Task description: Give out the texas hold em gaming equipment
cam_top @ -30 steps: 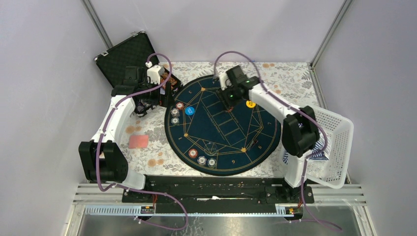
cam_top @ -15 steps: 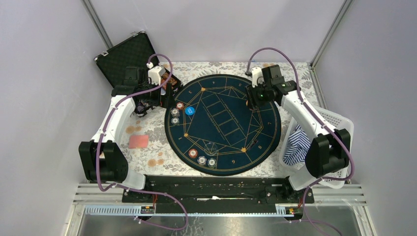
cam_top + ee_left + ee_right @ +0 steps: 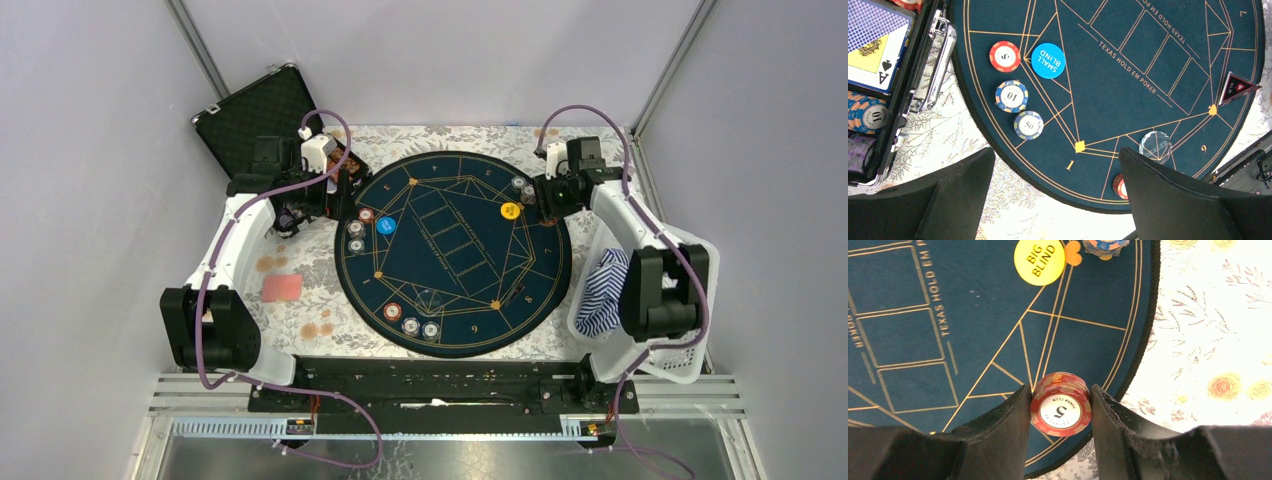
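Observation:
My right gripper is shut on a short stack of red "5" poker chips over the right rim of the round blue poker mat. The yellow BIG BLIND disc and two chips lie just beyond it. My left gripper is open and empty, hovering over the mat's left edge. Near it lie a red 5 chip, a 10 chip, a 50 chip and the blue SMALL BLIND disc.
The open black case at the far left holds cards and chip stacks. A clear dealer button and three chips sit near the mat's front. A red card deck lies to the left. A white basket with a striped cloth stands to the right.
My right arm has swung from the mat's centre to its far right rim, uncovering two chips. The left arm has not moved.

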`<state>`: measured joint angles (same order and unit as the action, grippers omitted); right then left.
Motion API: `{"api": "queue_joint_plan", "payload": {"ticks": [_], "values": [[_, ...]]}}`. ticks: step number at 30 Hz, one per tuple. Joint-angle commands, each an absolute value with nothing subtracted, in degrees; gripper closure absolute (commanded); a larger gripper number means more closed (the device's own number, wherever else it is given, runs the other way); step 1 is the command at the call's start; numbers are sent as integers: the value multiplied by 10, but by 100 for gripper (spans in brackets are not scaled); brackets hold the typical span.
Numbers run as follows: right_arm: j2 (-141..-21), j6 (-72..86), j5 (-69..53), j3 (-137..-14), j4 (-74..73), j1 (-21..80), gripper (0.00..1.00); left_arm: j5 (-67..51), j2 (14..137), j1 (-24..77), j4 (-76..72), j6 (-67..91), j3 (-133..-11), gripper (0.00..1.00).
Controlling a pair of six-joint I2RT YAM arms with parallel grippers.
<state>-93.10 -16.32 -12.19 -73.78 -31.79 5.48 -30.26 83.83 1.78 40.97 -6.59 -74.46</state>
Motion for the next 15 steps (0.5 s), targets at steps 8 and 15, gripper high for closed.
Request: {"api": "queue_joint_plan", "payload": {"ticks": [8,15], "values": [[-1080,-149,-88,-828,-244,49,59,-316,823,14,405,-71,-743,1],[-1149,-145,-64,-870,-232,51,53,-314,822,14,406,-73,-742,1]]}}
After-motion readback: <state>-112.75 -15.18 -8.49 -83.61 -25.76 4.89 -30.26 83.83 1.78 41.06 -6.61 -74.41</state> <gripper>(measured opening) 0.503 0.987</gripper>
